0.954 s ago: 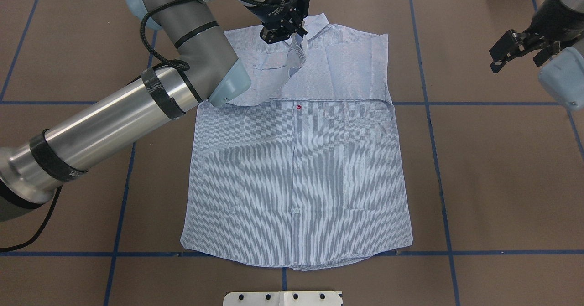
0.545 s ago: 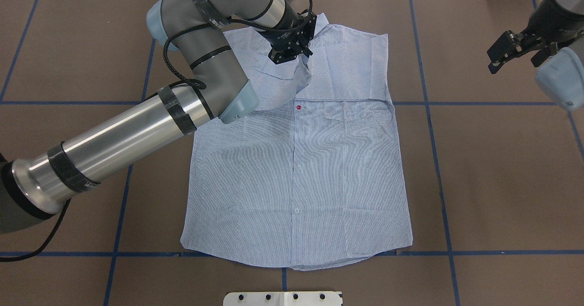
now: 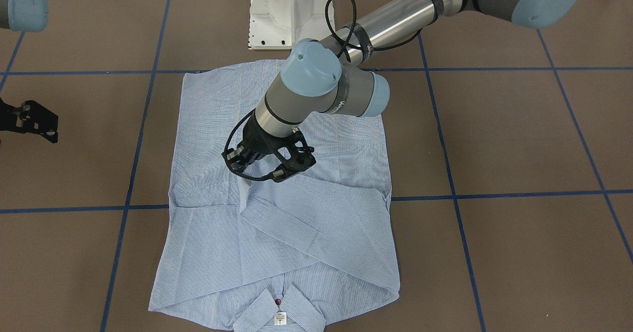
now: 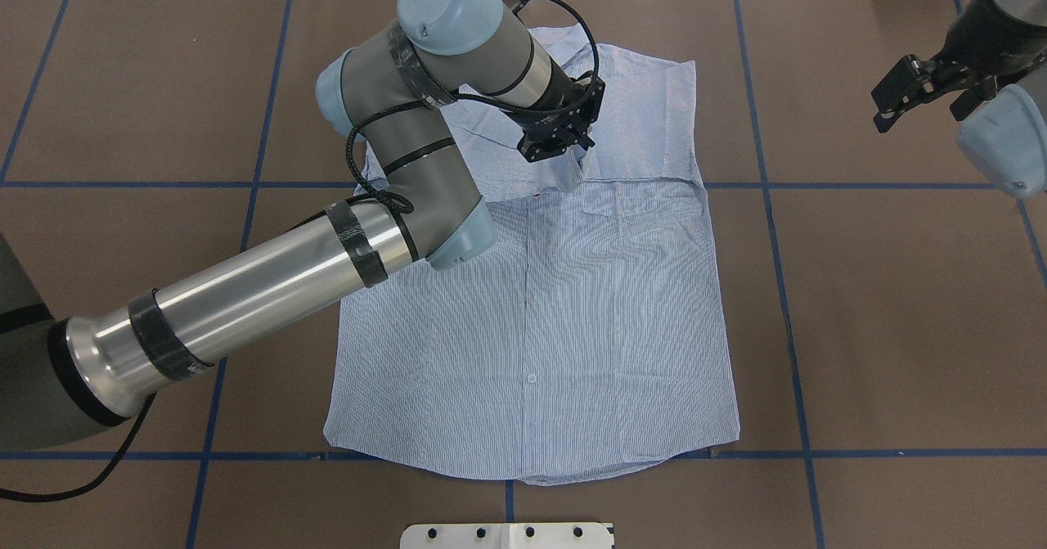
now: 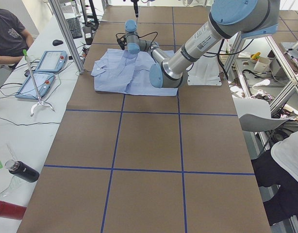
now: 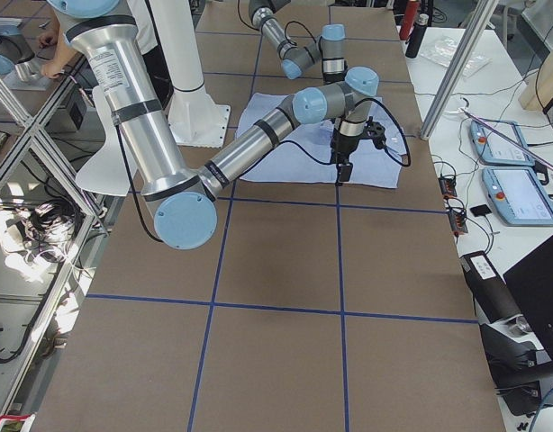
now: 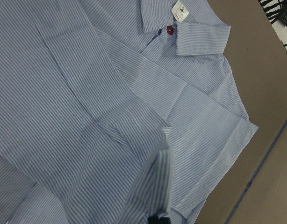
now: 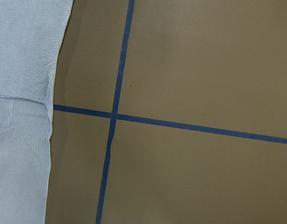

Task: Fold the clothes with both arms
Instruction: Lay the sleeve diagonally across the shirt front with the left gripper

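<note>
You had the left pincer pinching a raised fold of the shirt, which lay front-up, mid-table, collar away from the robot. Your right pincer hung spread, empty, well apart.

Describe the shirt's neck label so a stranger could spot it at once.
On the brown table lies a blue-and-white striped shirt; follow it to the collar at the end farthest from the robot's base. The label sits inside that collar: a small white square, unlike the round dark red button next to it and the stripes all around.
</note>
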Controlling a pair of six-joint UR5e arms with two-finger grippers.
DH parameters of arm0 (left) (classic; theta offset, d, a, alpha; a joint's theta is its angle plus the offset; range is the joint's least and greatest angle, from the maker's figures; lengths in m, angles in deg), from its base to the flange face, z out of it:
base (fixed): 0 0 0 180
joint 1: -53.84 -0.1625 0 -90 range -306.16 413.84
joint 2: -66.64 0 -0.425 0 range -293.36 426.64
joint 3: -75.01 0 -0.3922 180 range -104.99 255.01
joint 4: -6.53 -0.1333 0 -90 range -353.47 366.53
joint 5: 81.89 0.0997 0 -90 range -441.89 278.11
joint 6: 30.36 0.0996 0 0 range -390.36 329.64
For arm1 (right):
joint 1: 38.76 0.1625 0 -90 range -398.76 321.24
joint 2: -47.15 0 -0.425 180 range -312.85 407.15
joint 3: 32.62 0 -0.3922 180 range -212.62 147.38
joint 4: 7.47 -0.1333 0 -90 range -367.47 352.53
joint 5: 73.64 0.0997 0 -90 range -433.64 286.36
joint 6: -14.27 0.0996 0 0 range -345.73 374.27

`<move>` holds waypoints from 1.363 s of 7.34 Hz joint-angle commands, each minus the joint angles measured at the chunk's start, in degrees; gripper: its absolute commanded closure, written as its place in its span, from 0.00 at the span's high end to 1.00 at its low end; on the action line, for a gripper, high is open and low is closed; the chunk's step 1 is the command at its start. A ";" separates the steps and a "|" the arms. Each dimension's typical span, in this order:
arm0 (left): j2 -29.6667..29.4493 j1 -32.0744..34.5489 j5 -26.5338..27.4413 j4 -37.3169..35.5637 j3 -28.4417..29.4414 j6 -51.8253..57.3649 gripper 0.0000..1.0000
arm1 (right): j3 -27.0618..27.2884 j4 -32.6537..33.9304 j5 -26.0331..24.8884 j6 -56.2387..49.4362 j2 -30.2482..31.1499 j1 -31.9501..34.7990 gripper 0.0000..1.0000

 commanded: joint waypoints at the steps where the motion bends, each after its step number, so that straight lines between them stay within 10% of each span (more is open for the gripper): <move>1: -0.42 -1.44 2.31 2.10 1.87 0.04 0.00 | 0.63 0.03 0.17 0.08 0.00 0.13 1.00; 2: -0.33 -1.53 3.12 2.90 2.40 0.04 0.00 | 0.63 0.03 0.43 0.17 -0.09 0.13 1.00; 4: -0.42 -3.62 4.35 11.02 2.14 1.86 0.99 | 0.37 0.03 0.52 0.08 0.00 0.13 1.00; 10: 12.11 -0.14 3.23 7.69 -11.79 8.21 1.00 | 2.64 -1.53 4.65 4.96 0.61 -0.48 1.00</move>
